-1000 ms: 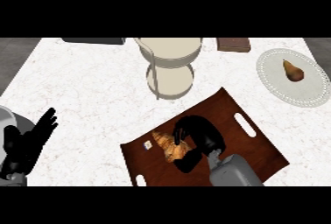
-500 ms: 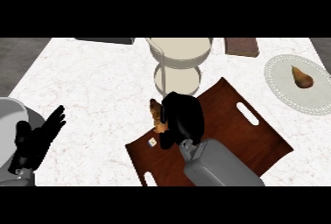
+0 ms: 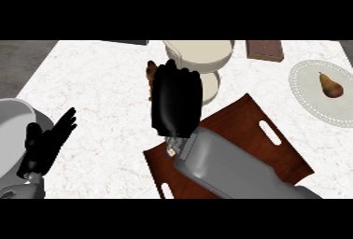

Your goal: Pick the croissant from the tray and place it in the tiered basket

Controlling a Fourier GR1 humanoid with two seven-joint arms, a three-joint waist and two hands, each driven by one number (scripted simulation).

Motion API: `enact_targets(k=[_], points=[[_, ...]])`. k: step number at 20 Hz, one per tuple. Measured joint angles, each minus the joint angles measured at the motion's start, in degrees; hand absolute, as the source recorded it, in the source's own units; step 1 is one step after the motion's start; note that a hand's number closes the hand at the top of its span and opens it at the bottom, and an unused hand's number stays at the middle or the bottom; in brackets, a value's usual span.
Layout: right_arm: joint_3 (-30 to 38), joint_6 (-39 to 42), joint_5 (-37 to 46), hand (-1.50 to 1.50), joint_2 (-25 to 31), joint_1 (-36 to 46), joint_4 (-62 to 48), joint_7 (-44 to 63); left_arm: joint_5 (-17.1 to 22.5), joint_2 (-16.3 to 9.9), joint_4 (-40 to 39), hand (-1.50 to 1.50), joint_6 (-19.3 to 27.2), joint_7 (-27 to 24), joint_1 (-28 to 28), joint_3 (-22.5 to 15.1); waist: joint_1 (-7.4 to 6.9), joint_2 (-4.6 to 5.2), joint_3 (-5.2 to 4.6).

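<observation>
this is a kitchen. there is a white speckled counter, a brown tray with handles, a cream tiered basket, and a pear on a white plate.

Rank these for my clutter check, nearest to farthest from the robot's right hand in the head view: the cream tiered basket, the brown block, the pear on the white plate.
From the right hand:
1. Cream tiered basket, just ahead of the fingertips.
2. Brown block, at the far edge, to the right.
3. Pear on the white plate, far right.
</observation>
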State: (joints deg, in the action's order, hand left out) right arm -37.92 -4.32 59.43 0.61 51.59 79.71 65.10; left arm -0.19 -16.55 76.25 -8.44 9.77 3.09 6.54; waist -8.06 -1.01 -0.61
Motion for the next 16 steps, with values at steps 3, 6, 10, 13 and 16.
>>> enact_targets(k=[3,6,10,13,16], points=[[0.9,-0.7,0.9,1.5,0.1,4.7,-1.5,1.9,-0.1,0.3,-0.1,0.0,0.0,0.1,0.6,-0.4,-0.49,0.39,0.07],[2.0,-1.4,1.6,1.5,0.2,9.2,-4.1,3.1,-0.3,0.4,-0.2,0.0,0.0,0.1,1.2,-0.5,-1.01,0.88,0.1],[3.4,-2.9,2.1,1.5,0.2,14.4,-8.3,3.9,-0.5,0.7,-0.5,0.0,0.3,-0.1,2.0,-0.7,-1.07,1.39,0.16],[4.9,-3.8,2.2,1.5,0.2,18.4,-12.9,4.0,-0.7,1.2,-0.4,0.0,0.5,-0.3,2.0,-1.1,-1.33,1.7,0.17],[6.1,-4.8,1.9,1.5,0.2,22.2,-17.7,3.6,-0.8,1.2,-0.7,0.0,0.8,-0.3,2.4,-0.9,-1.09,2.02,0.19]])
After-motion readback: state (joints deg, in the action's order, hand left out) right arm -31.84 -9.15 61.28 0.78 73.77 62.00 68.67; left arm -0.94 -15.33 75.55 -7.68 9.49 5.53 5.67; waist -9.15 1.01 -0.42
